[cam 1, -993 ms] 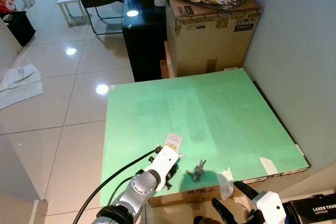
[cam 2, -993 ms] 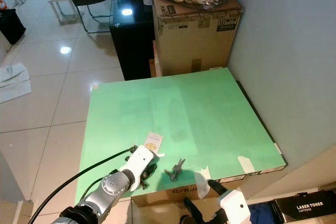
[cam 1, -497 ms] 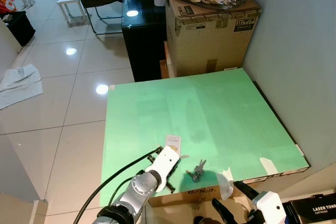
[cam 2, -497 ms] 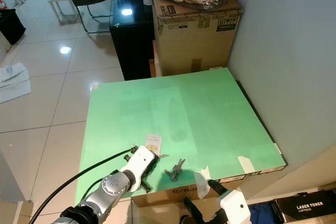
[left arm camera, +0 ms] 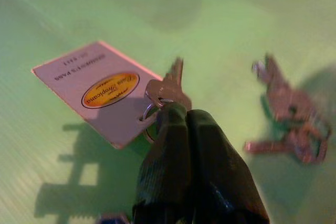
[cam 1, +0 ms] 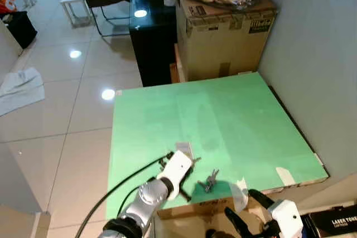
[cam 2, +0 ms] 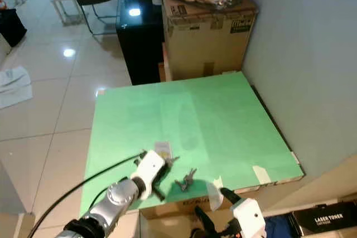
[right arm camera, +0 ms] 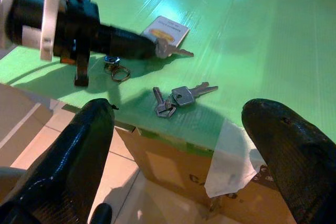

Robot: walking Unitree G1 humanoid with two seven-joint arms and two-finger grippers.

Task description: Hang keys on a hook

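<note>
A silver key (left arm camera: 169,83) on a ring with a white tag card (left arm camera: 97,83) lies near the front of the green board (cam 1: 223,115). My left gripper (left arm camera: 181,115) is shut on that ring, and my left arm casts a shadow on the board. Just right of it rests a loose bunch of keys (cam 1: 209,180), also visible as keys (right arm camera: 178,95) in the right wrist view. My right gripper (cam 1: 245,211) hangs open below the board's front edge, its fingers (right arm camera: 89,140) wide apart and nothing between them.
A small metal ring (right arm camera: 118,72) lies under my left arm. Behind the board stand a cardboard box (cam 1: 226,37) topped with a plastic bag and a black cabinet (cam 1: 150,37). A grey wall runs along the right. Tiled floor with a white cloth (cam 1: 21,87) lies to the left.
My left wrist has risen and shifted slightly towards the tagged key; the picture is now a little blurred. The loose bunch and my right gripper have stayed put.
</note>
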